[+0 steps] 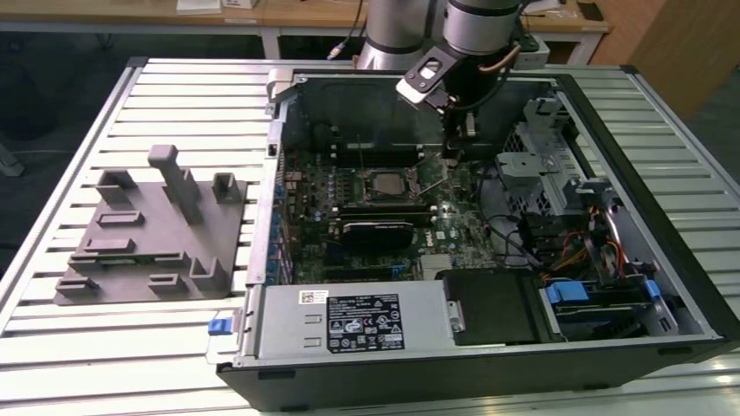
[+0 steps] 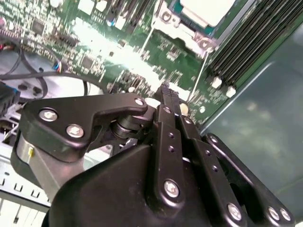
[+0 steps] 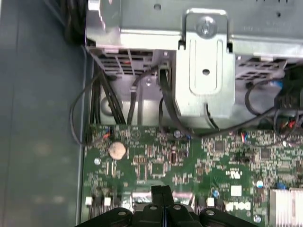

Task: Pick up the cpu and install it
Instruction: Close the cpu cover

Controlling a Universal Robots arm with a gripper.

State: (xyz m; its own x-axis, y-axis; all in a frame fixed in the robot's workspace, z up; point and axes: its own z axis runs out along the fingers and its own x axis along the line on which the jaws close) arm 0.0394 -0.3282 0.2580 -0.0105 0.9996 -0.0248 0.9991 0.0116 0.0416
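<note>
at the exterior view's left, grey moulded tray point(image 1: 139, 238) on the slatted tabletop point(image 1: 69, 347). beside it, open computer case point(image 1: 463, 377) with green motherboard point(image 1: 463, 225). printed labels point(image 1: 364, 322) on the power supply point(image 1: 289, 334), too small to read. cpu point(image 2: 204, 9) seated in the metal-framed socket point(image 1: 387, 182), seen in the second wrist view. just right of the socket, tool point(image 1: 455, 154), fingers pressed together, gripping nothing, close over the board.

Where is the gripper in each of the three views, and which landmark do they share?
Exterior view: gripper over the green motherboard, to the exterior view's right of the socket.
Second wrist view: gripper, shut, near the cpu.
First wrist view: gripper near the coin cell.
Shared landmark: the green motherboard.
</note>
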